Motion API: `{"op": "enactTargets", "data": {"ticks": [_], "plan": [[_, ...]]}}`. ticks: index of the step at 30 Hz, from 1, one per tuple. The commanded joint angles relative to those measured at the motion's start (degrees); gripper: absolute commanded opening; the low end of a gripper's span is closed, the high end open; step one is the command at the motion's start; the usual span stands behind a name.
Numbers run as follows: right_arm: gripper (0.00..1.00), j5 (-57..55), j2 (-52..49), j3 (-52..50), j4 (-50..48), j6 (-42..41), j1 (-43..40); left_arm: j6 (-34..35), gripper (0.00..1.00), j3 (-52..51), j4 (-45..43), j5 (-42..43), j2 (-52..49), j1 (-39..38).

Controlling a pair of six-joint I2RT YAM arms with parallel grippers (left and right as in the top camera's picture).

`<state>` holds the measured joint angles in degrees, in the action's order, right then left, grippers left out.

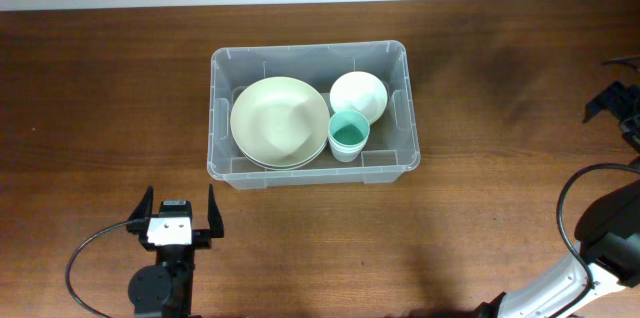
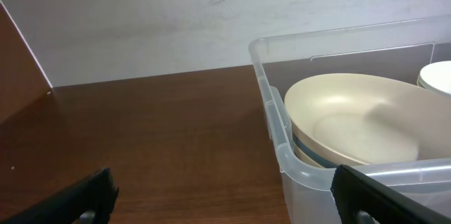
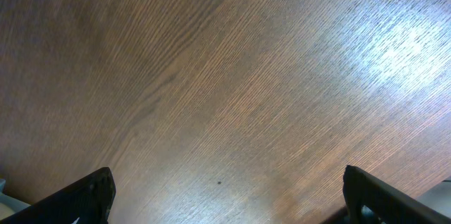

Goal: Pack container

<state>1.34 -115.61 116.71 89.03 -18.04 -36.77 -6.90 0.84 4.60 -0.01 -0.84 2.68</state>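
The container (image 1: pixel 310 173), a clear plastic bin with rounded corners, sits at the middle of the brown wooden table (image 1: pixel 100 78), long side facing the arms. Inside it, a pale cream plate (image 1: pixel 280 121) fills the left half, lying on another dish whose grey-blue edge shows in the left wrist view. A white bowl (image 1: pixel 358 96) sits in the container's far right corner, and a teal cup (image 1: pixel 348 136) stands upright just in front of the bowl, beside the plate.

The left gripper (image 1: pixel 180 196) hovers in front of the container's near left corner, fingers spread wide apart and holding nothing. The right gripper (image 3: pixel 225 196) is well to the right of the container, over bare wood, its fingers also spread wide and empty.
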Motion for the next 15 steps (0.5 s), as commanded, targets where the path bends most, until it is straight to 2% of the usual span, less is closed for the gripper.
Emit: {"op": "enactTargets", "data": {"ticks": [1, 9, 15], "plan": [[0.99, -0.5, 1.4, -0.1, 0.0, -0.4, 0.0, -0.9, 0.99, -0.3, 0.2, -0.2, 0.5, 0.3], [0.99, -0.5, 5.2, -0.3, 0.0, -0.4, 0.1, -0.9, 0.99, -0.3, 0.2, -0.2, 0.5, 0.3], [0.99, -0.5, 20.2, -8.5, -8.1, -0.6, 3.3, -0.9, 0.99, -0.3, 0.2, -0.2, 0.5, 0.3]]}}
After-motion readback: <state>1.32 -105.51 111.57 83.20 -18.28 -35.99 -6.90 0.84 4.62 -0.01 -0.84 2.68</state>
